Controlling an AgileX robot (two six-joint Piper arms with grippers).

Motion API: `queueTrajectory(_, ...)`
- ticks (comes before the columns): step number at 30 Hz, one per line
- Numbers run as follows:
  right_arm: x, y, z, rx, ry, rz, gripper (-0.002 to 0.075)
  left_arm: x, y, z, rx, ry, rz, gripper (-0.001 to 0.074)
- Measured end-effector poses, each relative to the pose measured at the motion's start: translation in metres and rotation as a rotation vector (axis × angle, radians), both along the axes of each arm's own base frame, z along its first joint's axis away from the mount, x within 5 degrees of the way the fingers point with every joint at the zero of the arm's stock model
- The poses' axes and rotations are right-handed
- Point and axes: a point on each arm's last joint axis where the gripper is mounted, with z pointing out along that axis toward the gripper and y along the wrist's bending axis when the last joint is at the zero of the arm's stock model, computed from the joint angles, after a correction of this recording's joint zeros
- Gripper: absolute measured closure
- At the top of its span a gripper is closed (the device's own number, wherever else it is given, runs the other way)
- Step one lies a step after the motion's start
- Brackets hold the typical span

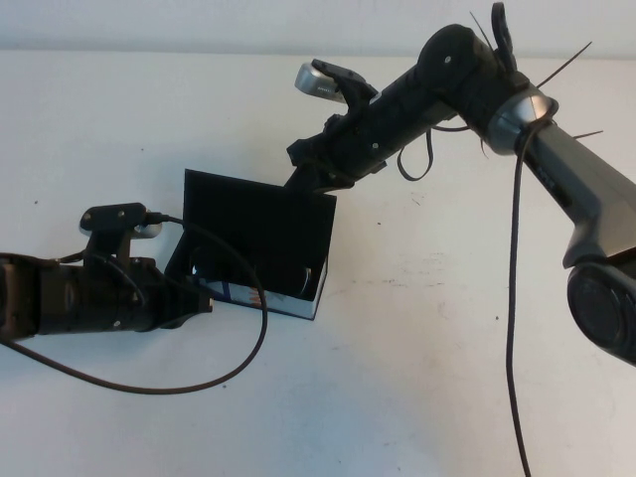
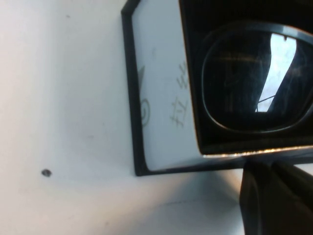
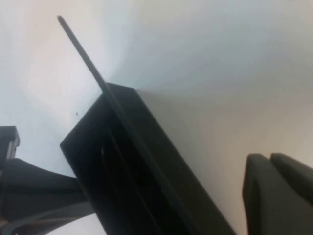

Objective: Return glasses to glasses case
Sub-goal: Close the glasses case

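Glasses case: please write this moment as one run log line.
glasses: inside glasses case | lid: raised | right gripper: shut, behind lid | left gripper: at case's left end

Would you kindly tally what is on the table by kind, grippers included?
Glasses case: 1
Glasses, inside the case: 1
Grippers: 2, left gripper at the case's left end, right gripper behind the lid
Total: 4

In the high view, the raised lid (image 1: 260,227) of the glasses case (image 1: 268,296) hides most of the interior and the right gripper's tip at the frame's centre. The left gripper (image 1: 189,296), lower left, is too dark to read. In the left wrist view, the glasses (image 2: 254,78) run off the right edge.
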Motion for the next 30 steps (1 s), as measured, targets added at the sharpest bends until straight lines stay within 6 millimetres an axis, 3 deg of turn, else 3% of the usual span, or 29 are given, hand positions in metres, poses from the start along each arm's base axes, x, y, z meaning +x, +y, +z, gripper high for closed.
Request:
queueTrajectory(11,-0.012,0.016,0.008,0.007,-0.006,0.037,0.0734,0.000,0.000,0.000,0.000,0.000,0.000,0.0738)
queueTrajectory(25,-0.064,0.047,-0.003,-0.065,0.080,0.170,0.0734,-0.001,0.000,0.000,0.003,0.006,-0.004,0.0738)
queueTrajectory(30,-0.067,0.049,-0.001,-0.083,0.067,0.181,0.0734,-0.007,0.001,0.004,0.024,0.056,-0.025,0.0738)
